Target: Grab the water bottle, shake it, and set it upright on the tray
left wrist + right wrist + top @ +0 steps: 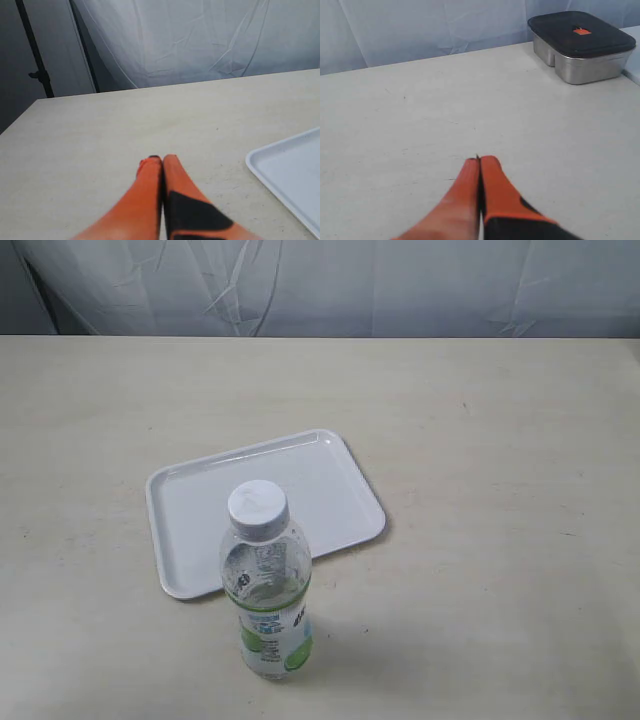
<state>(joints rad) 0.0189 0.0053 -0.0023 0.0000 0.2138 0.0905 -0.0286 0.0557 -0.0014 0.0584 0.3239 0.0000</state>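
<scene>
The water bottle (pixel 266 585), clear with a white cap and a white-and-green label, stands upright on the table just in front of the tray (pixel 330 485). That flat white tray lies empty at the middle of the exterior view, and one corner of it (pixel 295 172) shows in the left wrist view. My left gripper (pixel 161 159) is shut with nothing in it, orange fingers pressed together above bare table. In the same way my right gripper (pixel 479 160) is shut and empty over bare table. Neither gripper appears in the exterior view, and neither wrist view shows the bottle.
A metal lunch box with a dark lid (pixel 581 45) sits near the far table edge in the right wrist view. A pale curtain (pixel 320 285) hangs behind the table. A black stand pole (pixel 35 50) rises beyond the table's corner.
</scene>
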